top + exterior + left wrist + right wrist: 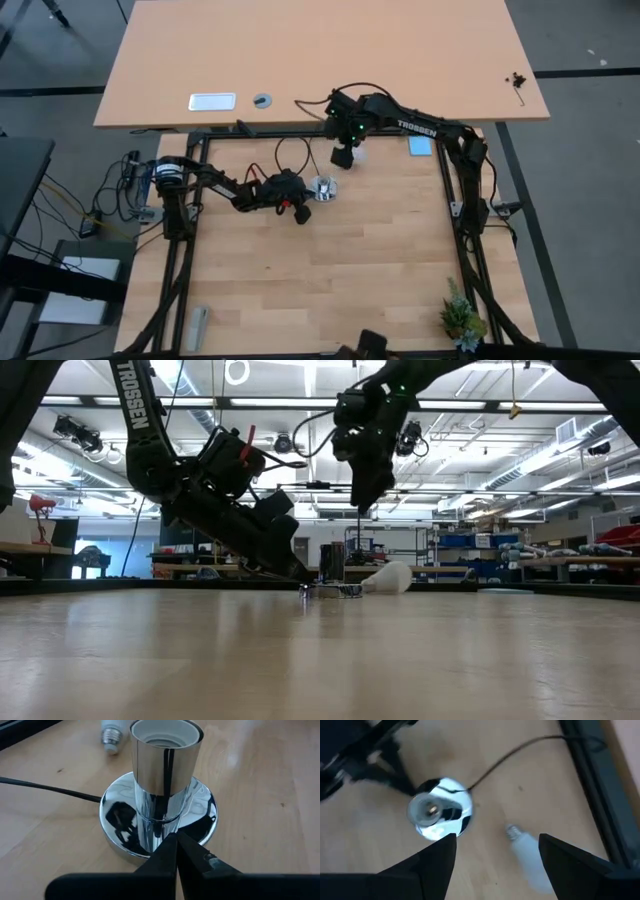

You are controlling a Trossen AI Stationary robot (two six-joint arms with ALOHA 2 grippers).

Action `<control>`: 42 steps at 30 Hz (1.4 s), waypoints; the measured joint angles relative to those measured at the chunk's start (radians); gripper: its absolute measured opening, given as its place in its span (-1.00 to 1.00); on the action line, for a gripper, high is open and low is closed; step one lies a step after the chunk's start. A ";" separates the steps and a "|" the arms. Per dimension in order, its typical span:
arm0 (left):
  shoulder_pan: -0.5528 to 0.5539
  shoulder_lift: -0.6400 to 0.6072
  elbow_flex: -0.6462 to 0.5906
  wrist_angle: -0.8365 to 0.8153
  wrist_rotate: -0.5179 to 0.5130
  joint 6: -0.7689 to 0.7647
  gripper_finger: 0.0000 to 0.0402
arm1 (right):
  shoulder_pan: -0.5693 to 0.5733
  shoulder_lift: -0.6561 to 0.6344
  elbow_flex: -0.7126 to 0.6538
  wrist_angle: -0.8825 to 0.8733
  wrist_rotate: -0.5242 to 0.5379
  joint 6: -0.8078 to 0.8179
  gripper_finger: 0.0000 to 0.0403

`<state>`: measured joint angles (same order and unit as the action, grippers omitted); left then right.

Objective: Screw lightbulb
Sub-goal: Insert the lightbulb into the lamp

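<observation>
Beside empty socket point(165, 765) — lightbulb point(530, 857)

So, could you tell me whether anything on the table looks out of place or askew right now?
Only the lightbulb: it lies on its side on the table beside the chrome socket base, whose socket stands upright and empty. The right gripper hangs open above the bulb; the left gripper is shut at the base's foot.

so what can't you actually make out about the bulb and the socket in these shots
- lightbulb: the right wrist view is blurred, and the right gripper's finger partly covers its glass end.
- lightbulb, left wrist view: only the screw end shows; the top edge cuts off the rest.
- socket base, high view: too small to show whether the left gripper touches it.
- right gripper: its exact height above the bulb is unclear.
</observation>
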<state>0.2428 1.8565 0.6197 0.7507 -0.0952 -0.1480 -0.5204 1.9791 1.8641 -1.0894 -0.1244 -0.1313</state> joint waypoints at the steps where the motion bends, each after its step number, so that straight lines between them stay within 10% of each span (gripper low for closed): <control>1: 0.000 0.000 0.000 0.002 0.003 -0.002 -0.94 | -0.012 -0.001 -0.007 0.003 0.001 0.038 0.42; 18: -0.001 0.001 -0.001 0.012 0.056 -0.021 -0.94 | -0.043 -0.002 -0.385 0.083 -0.003 -0.019 0.44; 42: -0.001 0.001 -0.001 0.014 0.044 0.012 -0.94 | 0.198 -0.152 -0.407 0.227 0.036 0.430 0.37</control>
<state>0.2420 1.8572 0.6189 0.7650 -0.0517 -0.1360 -0.3219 1.8276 1.4570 -0.8626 -0.0882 0.2987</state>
